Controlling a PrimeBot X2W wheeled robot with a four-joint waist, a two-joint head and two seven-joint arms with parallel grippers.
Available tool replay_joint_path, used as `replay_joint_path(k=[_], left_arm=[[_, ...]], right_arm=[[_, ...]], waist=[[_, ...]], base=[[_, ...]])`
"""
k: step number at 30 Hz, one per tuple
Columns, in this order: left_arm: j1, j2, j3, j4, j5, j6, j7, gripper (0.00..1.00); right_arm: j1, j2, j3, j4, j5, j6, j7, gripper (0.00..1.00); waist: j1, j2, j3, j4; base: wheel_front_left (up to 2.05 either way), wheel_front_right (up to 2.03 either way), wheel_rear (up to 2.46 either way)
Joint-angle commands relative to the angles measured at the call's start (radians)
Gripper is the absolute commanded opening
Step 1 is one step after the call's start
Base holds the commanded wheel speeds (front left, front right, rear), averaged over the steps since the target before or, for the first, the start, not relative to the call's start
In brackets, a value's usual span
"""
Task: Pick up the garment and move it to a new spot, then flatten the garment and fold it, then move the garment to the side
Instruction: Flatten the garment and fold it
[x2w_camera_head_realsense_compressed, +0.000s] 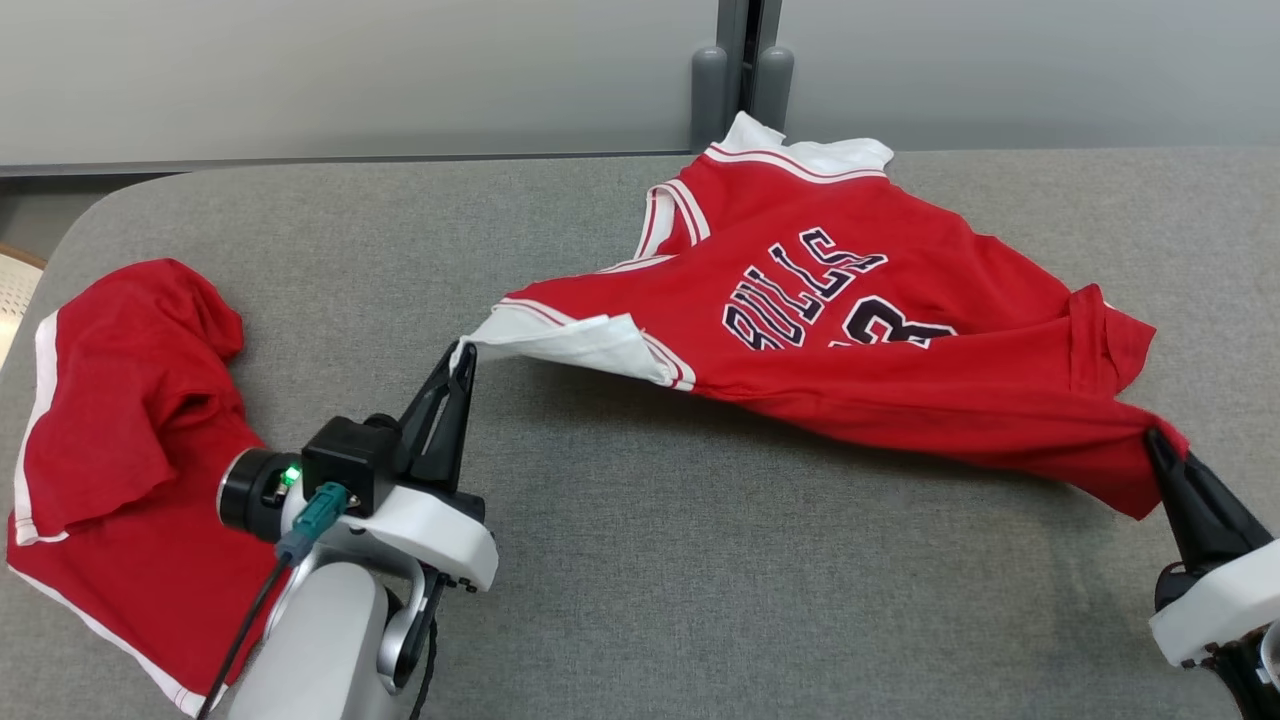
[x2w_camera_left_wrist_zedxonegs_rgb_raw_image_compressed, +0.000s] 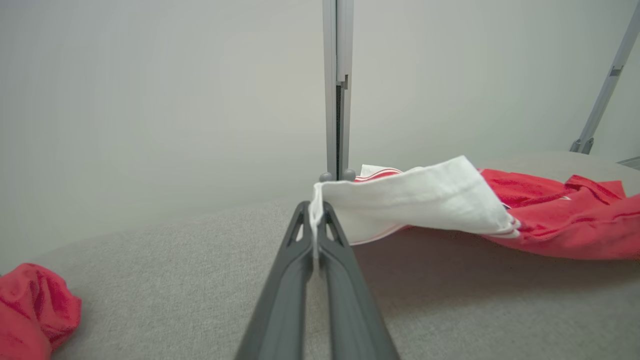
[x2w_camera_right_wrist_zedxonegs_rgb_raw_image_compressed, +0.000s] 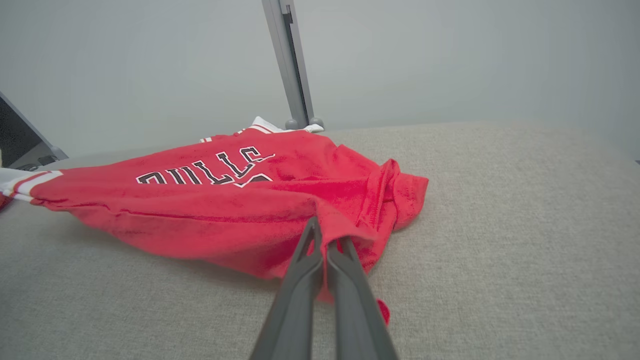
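Note:
The garment (x2w_camera_head_realsense_compressed: 850, 330) is a red jersey with white trim and dark lettering, spread across the grey table's middle and right. My left gripper (x2w_camera_head_realsense_compressed: 462, 362) is shut on its white corner, which lifts off the table. In the left wrist view that white corner (x2w_camera_left_wrist_zedxonegs_rgb_raw_image_compressed: 410, 205) is pinched between the dark fingers (x2w_camera_left_wrist_zedxonegs_rgb_raw_image_compressed: 285, 280) of my left gripper (x2w_camera_left_wrist_zedxonegs_rgb_raw_image_compressed: 315, 212). My right gripper (x2w_camera_head_realsense_compressed: 1160, 442) is shut on the red edge at the garment's right end. The right wrist view shows my right gripper (x2w_camera_right_wrist_zedxonegs_rgb_raw_image_compressed: 327, 239) clamped on the garment's red cloth (x2w_camera_right_wrist_zedxonegs_rgb_raw_image_compressed: 240, 210).
A second red piece of clothing with white edging (x2w_camera_head_realsense_compressed: 120, 430) lies crumpled at the table's left, beside my left forearm. A grey post (x2w_camera_head_realsense_compressed: 740, 70) stands behind the table (x2w_camera_head_realsense_compressed: 640, 560). Bare grey table surface lies between my two arms.

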Motion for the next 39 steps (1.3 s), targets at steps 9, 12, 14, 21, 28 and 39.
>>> replay_joint_path(k=[9, 12, 14, 21, 28, 39], left_arm=[[-0.047, 0.016, 0.051, -0.145, -0.014, -0.032, 0.0, 0.0], [-0.079, 0.013, 0.065, -0.195, -0.056, -0.048, 0.0, 0.0], [-0.109, 0.017, 0.07, -0.231, -0.081, -0.056, 0.001, 0.0], [-0.237, 0.023, 0.106, -0.388, -0.177, -0.067, 0.059, 0.0], [-0.329, 0.001, 0.166, -0.571, -0.276, -0.01, 0.113, 0.0], [-0.382, 0.026, 0.175, -0.591, -0.323, 0.027, 0.233, 0.0]], right_arm=[[-0.088, -0.061, 0.022, -0.057, -0.065, 0.0, -0.164, 0.0], [-0.135, -0.072, 0.01, -0.059, -0.105, 0.0, -0.226, 0.0], [-0.173, -0.069, -0.003, -0.062, -0.138, 0.0, -0.256, 0.0], [-0.334, -0.048, -0.052, -0.068, -0.184, 0.0, -0.298, 0.0], [-0.466, -0.01, -0.11, -0.131, -0.203, 0.0, -0.265, 0.0], [-0.514, 0.033, -0.13, -0.178, -0.177, 0.0, -0.036, 0.0]], waist=[[0.0, 0.0, -0.027, -0.005], [0.0, 0.0, -0.043, -0.011], [0.0, 0.0, -0.056, -0.014], [0.0, 0.0, -0.114, -0.024], [0.0, 0.0, -0.163, -0.027], [0.0, 0.0, -0.089, -0.027]], base=[[0.0, 0.0, 0.0], [0.0, 0.0, 0.0], [0.0, 0.0, 0.0], [0.0, 0.0, 0.0], [0.0, 0.0, 0.0], [0.0, 0.0, 0.0]])
